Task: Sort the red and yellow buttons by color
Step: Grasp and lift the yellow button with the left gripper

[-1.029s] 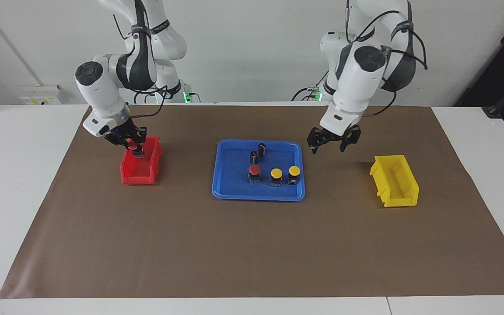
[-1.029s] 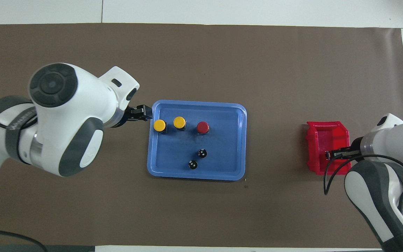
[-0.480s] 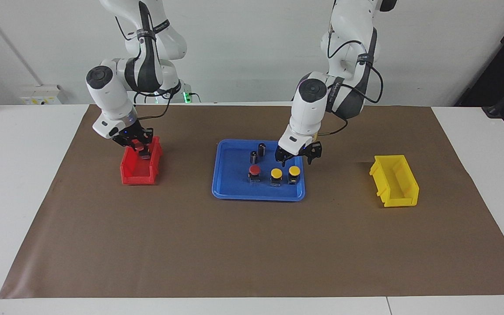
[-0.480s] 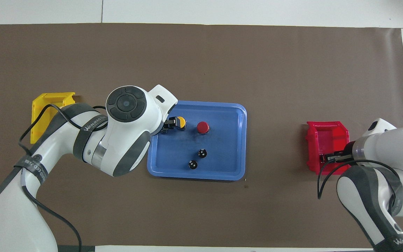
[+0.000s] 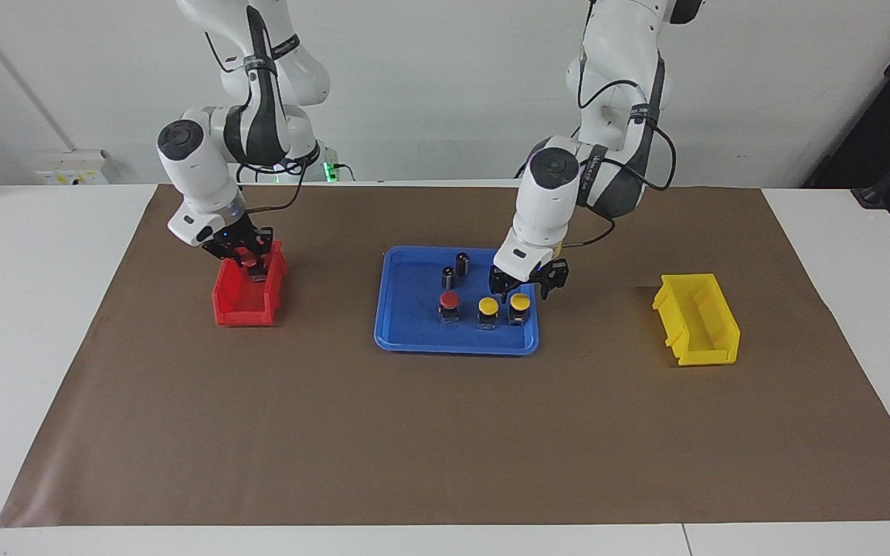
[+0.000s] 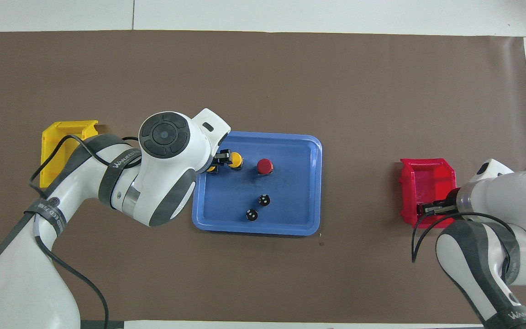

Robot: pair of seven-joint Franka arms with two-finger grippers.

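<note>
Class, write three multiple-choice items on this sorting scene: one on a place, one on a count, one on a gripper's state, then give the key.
1. The left gripper is over:
A. the yellow bin
B. the blue tray
C. the bare mat
2. Yellow buttons on the tray:
A. one
B. two
C. four
3. The right gripper is:
A. wide open
B. out of view
C. shut on a red button

Key: B, it hangs above the tray's end yellow button; B, a second yellow button stands beside it; C, red shows between its fingertips over the red bin.

A white tabletop (image 5: 35, 324) under a brown mat (image 5: 445, 432); a plain pale wall (image 5: 445, 93) rises along its far edge.
</note>
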